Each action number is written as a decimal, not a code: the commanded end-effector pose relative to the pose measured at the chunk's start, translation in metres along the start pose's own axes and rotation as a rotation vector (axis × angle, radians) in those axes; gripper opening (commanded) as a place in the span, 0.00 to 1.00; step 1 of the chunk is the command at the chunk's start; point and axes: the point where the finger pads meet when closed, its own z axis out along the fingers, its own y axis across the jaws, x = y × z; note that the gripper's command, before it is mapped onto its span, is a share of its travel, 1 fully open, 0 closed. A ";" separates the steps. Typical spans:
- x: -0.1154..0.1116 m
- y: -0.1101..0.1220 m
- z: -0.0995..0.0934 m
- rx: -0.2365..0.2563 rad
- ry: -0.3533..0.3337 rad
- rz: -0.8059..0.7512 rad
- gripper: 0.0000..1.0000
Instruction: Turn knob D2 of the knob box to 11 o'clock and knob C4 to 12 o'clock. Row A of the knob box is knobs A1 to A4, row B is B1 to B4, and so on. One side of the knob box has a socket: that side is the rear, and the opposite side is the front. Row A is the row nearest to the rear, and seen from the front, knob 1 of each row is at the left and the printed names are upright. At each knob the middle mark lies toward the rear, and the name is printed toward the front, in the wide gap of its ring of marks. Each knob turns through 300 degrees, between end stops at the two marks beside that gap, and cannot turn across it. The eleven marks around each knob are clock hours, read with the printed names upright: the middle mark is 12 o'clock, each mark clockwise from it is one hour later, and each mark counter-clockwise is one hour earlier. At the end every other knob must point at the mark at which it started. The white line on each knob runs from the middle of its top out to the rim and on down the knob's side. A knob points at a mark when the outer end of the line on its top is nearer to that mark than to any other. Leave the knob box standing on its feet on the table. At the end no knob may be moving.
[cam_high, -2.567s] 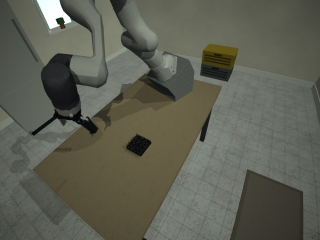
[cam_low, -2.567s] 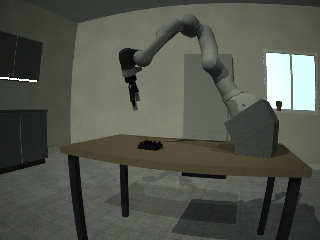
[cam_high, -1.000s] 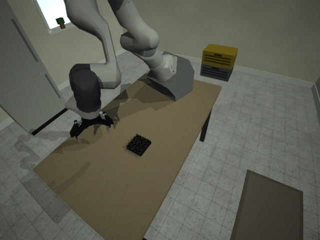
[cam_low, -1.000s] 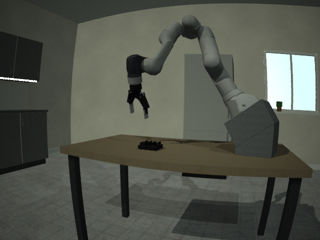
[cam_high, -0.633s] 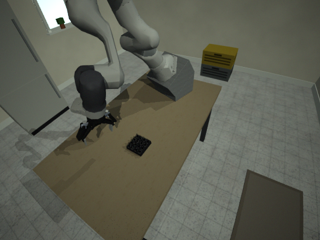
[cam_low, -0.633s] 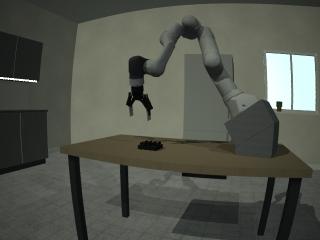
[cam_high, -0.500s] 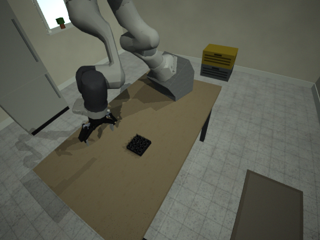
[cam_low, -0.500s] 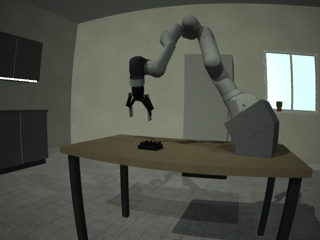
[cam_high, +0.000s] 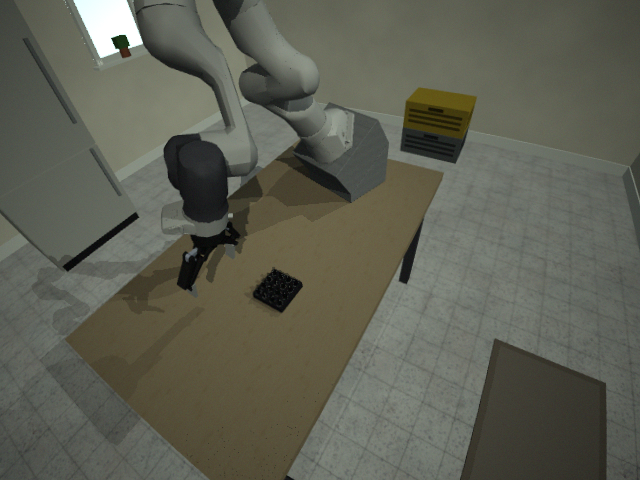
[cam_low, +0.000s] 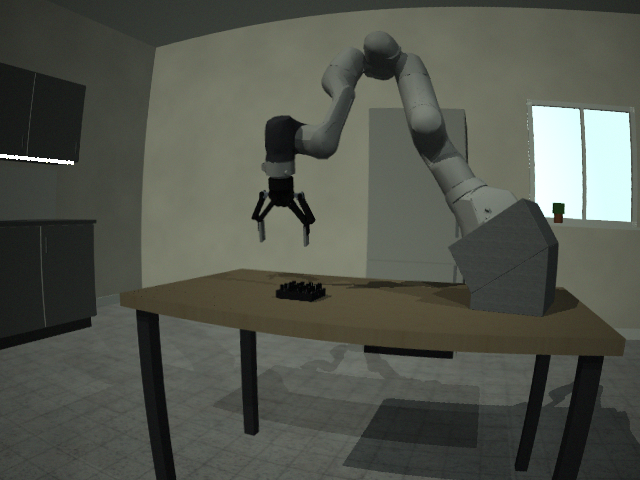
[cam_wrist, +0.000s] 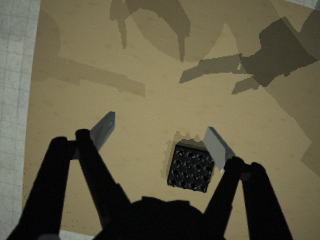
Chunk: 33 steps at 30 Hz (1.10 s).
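Sitting flat on the wooden table (cam_low: 361, 320), the knob box (cam_low: 300, 291) lies well below the gripper (cam_low: 283, 235), which hangs high in the air above it and touches nothing. In the wrist view the knob box (cam_wrist: 190, 167) shows between the two fingertips, closer to the right-hand pad (cam_wrist: 217, 142) than to the other one. From the top view the gripper (cam_high: 209, 268) appears offset to the side of the knob box (cam_high: 277, 289), toward the tall grey cabinet (cam_high: 46, 155).

The knob box is a small, square, black block with rows of dark knobs standing up from its top. It stands near the middle of the table, well apart from the grey pedestal (cam_low: 522, 279) that carries the arm at the table's far end.

The gripper's fingers are spread fully wide, with nothing between them; their pale pads point down toward the table.

The knobs are too small and dark in every view to tell one from another: neither the white lines, the rings of marks, the printed names nor the socket side can be made out, so where D2 and C4 point cannot be told. In the wrist view the black finger links cut off the lower part of the picture, and the arm's shadows lie across the table beyond the knob box.
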 end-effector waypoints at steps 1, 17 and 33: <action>-0.007 0.003 0.002 0.004 -0.024 -0.137 1.00; -0.032 0.028 0.008 0.022 -0.075 -0.399 1.00; -0.059 0.057 0.012 0.050 -0.132 -0.672 1.00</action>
